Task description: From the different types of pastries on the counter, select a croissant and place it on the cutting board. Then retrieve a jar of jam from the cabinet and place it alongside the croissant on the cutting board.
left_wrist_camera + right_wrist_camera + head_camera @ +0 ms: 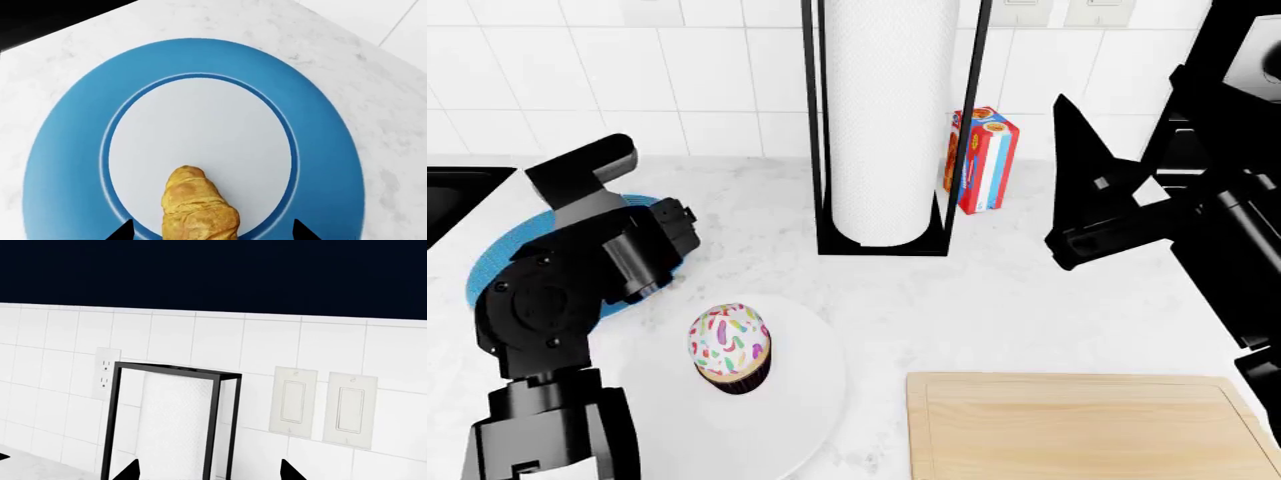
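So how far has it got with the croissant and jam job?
Nothing looks finished yet. The cutting board is bare. The left gripper is open over the croissant, which lies on a blue plate, so a pickup seems close. Moving it to the board and fetching the jam are still left; no jar is in sight.

Left arm (561, 300): matte black, with blocky housings and rounded joint casings. Right arm (1174, 200): matte black, angular, ending in pointed fingertips (130, 471).

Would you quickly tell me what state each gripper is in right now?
Left gripper: open, fingertips either side of the croissant on the blue plate, not yet closed on it.
Right gripper: open, holding nothing, facing the paper towel holder.
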Tool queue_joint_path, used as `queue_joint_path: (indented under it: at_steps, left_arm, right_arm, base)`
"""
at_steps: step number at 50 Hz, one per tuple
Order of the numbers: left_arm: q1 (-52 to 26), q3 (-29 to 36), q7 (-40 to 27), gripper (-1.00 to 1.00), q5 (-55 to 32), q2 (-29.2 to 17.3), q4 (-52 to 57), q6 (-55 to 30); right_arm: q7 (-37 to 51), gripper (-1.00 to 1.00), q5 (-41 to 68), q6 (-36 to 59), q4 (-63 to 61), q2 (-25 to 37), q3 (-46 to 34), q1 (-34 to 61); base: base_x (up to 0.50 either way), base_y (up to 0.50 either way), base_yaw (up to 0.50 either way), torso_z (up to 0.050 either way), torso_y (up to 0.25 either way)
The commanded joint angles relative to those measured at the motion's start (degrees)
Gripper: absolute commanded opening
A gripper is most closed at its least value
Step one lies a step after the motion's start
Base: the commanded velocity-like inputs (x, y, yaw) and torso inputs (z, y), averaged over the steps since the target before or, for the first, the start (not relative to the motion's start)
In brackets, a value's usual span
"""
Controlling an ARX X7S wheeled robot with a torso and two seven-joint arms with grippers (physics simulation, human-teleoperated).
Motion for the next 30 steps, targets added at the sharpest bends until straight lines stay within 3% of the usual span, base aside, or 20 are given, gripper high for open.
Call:
queue_joint_path:
  at_steps: [1, 30]
  left_arm:
    - [0.7, 0.6, 1.3, 1.00, 0.5, -0.2, -1.4, 1.7]
    - [0.5, 2.0, 3.1, 1.00, 1.8, -0.8, -5.0, 4.6]
  right_arm:
    - [-0.1, 1.00, -0.3, -0.8, 0.2, 0.3, -0.2, -0.5]
    - [-0.3, 1.00, -1.0, -2.5, 0.6, 0.8, -1.0, -1.9]
  base:
    - [0.00, 0.00, 0.00, 0.000, 0.000]
    - [0.00, 0.00, 0.00, 0.000, 0.000]
